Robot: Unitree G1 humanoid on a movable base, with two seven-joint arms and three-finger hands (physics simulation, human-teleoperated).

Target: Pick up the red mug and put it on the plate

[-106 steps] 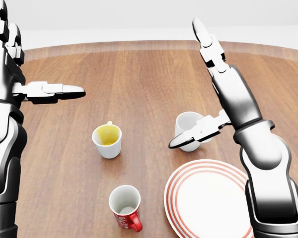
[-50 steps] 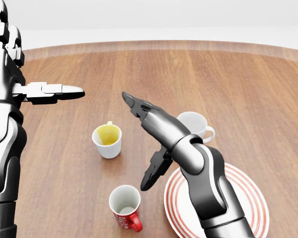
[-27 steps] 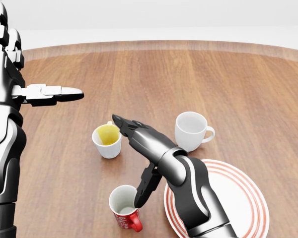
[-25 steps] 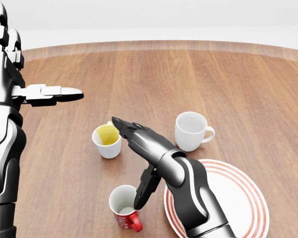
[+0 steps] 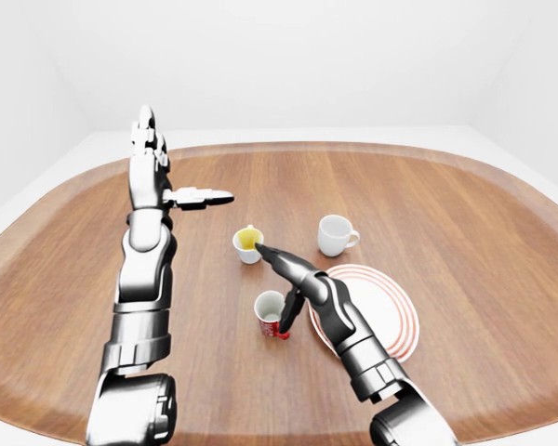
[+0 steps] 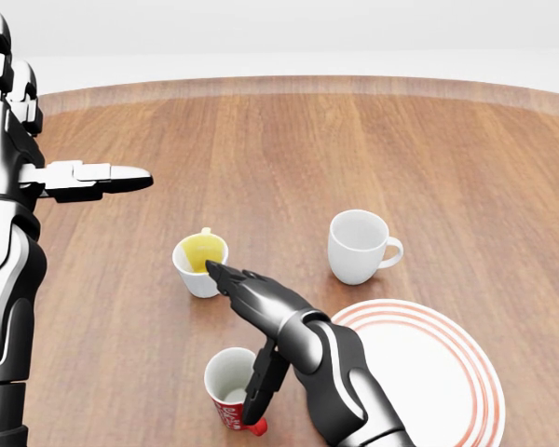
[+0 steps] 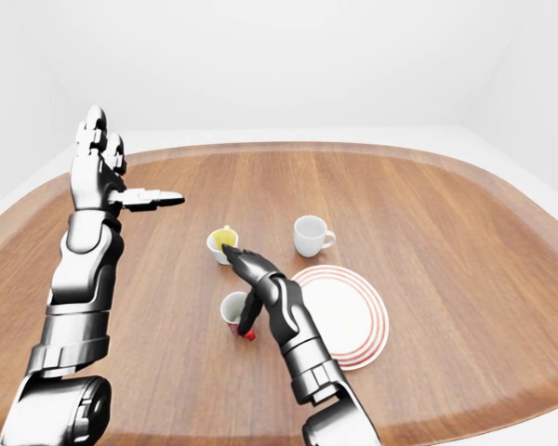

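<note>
The red mug (image 6: 229,391) stands upright at the bottom of the head view, white inside, its handle to the lower right. The red-ringed white plate (image 6: 466,372) lies to its right. My right hand (image 6: 230,343) is open. Its fingers (image 6: 225,278) reach up-left past the mug's top edge, and its thumb (image 6: 261,382) hangs down along the mug's right side, by the handle. The fingers are not closed round the mug. My left hand (image 6: 65,112) is open and empty, raised high at the left of the view, far from the mug.
A white cup with a yellow inside (image 6: 200,265) stands just above the right hand's fingertips. A white mug (image 6: 356,244) stands above the plate. The wooden table (image 6: 289,158) spreads out toward the top of the view.
My right arm has swung down from high on the right, across the plate to the left, and lowered its hand onto the red mug's right side. The left arm has barely moved.
</note>
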